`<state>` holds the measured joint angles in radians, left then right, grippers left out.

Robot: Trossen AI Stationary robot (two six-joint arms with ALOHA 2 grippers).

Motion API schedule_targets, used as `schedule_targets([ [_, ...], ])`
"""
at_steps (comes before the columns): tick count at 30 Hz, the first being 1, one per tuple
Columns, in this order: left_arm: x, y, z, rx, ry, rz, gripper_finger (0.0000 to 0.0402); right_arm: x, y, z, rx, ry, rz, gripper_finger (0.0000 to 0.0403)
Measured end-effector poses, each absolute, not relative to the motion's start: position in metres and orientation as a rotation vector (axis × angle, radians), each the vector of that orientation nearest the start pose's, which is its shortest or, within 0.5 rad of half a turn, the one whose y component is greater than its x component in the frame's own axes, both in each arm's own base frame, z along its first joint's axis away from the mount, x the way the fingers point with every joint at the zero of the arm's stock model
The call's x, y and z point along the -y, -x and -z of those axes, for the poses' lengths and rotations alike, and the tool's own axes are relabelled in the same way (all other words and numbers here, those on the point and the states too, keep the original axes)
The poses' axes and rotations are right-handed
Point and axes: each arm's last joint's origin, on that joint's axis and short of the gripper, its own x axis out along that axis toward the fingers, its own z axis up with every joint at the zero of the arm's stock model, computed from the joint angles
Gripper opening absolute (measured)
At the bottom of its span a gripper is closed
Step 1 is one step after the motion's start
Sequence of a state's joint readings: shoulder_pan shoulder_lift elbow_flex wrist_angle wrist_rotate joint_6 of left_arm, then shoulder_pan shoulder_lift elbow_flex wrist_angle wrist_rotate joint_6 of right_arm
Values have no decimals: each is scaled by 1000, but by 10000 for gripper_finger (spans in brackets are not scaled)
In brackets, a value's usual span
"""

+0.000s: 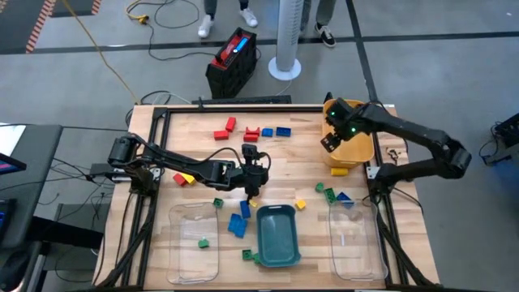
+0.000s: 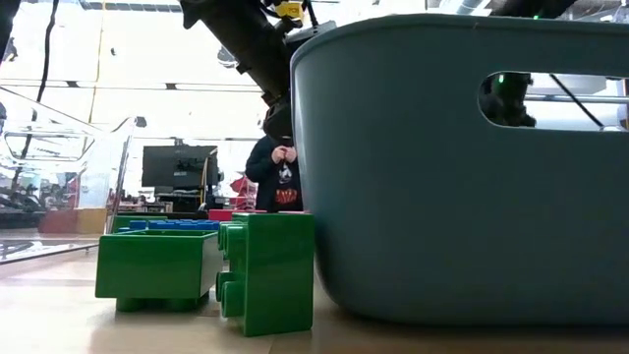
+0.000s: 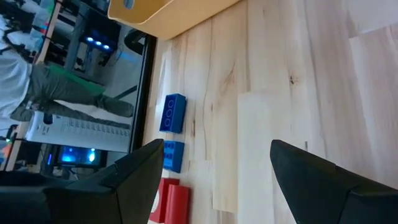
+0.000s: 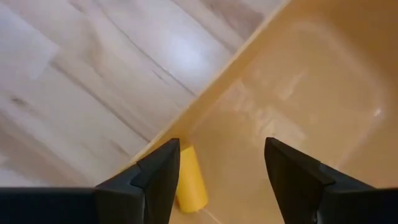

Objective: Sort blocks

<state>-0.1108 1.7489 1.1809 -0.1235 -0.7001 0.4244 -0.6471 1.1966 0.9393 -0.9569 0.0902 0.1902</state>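
High view: the right gripper (image 1: pixel 329 143) hangs over the near-left edge of the yellow bin (image 1: pixel 361 149), jaws apart and empty. The left gripper (image 1: pixel 252 173) sits mid-table just beyond the teal bin (image 1: pixel 278 237), jaws spread and holding nothing. Blue blocks (image 1: pixel 238 222) lie just beside the left gripper toward the front edge; red and blue blocks (image 1: pixel 266 132) lie beyond it toward the back. A yellow block (image 1: pixel 339 171) rests on the table just outside the yellow bin, below the right gripper and nearer to it than to the left.

Low view: two green blocks (image 2: pixel 211 267) stand just beside the teal bin wall; neither gripper is near them.

Left wrist view: two blue blocks (image 3: pixel 172 129) lie ahead of the open fingers (image 3: pixel 140 171), off to one side, long axes roughly end to end.

Right wrist view: a yellow block (image 4: pixel 190 180) lies inside the bin against its wall, close beside one spread finger (image 4: pixel 163 171), untouched. It appears released; the next pick likely falls to whichever arm is nearer.
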Motion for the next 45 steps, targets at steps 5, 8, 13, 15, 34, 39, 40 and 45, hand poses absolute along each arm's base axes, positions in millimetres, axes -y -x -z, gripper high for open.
schedule_targets([
  [5, 24, -374, -223, -761, -666, -396, 290, 92, -182, -293, -1035, -306, 641, 244],
  [8, 23, -371, -219, -772, -667, -388, 290, 61, -196, -307, -1000, -209, 513, 244],
  [13, 30, -353, -222, -753, -622, -380, 290, 14, -222, -298, -1069, -167, 353, 244],
  [15, 36, -344, -229, -723, -605, -370, 290, -3, -232, -287, -1119, -147, 308, 244],
  [34, 60, -284, -281, -644, -468, -329, 290, -36, -265, -199, -1684, 142, 1, 245],
  [39, 62, -273, -284, -675, -455, -321, 290, -43, -266, -198, -1658, 383, -228, 245],
  [40, 62, -271, -285, -672, -448, -320, 290, -44, -267, -198, -1652, 424, -245, 245],
  [45, 64, -261, -293, -656, -426, -324, 290, -41, -266, -191, -1631, 548, -342, 245],
])
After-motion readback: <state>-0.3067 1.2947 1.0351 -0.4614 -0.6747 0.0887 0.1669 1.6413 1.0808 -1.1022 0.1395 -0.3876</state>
